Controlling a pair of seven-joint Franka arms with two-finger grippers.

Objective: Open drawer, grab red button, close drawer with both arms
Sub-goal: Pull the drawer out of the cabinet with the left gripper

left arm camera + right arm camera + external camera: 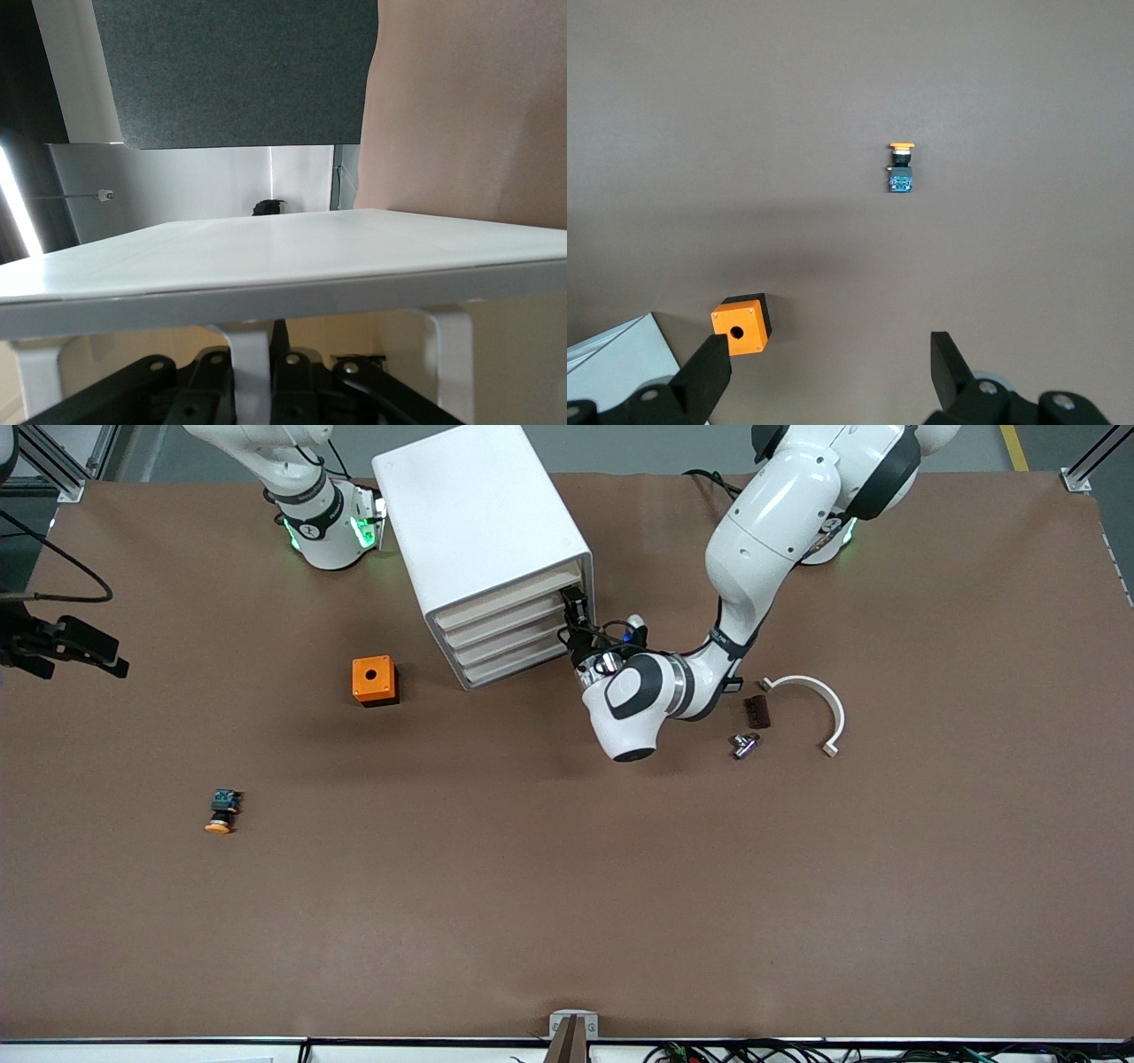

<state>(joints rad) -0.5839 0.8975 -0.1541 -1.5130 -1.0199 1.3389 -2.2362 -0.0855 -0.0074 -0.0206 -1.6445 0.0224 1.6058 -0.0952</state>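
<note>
The drawer (pixel 509 602), uppermost in the white cabinet (pixel 478 540), looks closed; the left gripper (pixel 574 615) is at its front edge, finger state unclear; the right gripper (pixel 833 372), fingers spread, hangs high over open brown table (pixel 532 868) away from the orange box (pixel 741 324)

Orange box with a hole (pixel 375 680) set mid-table, orange-capped button (pixel 221 812) laid toward the right arm's end, white curved clamp (pixel 819 707), brown block (pixel 757 711) and metal fitting (pixel 744 744) grouped toward the left arm's end.

White cabinet (pixel 483 531), orange box (pixel 374 679), orange-capped blue-bodied button (pixel 222 811), plain brown table (pixel 532 886), black left tool (pixel 574 615).
</note>
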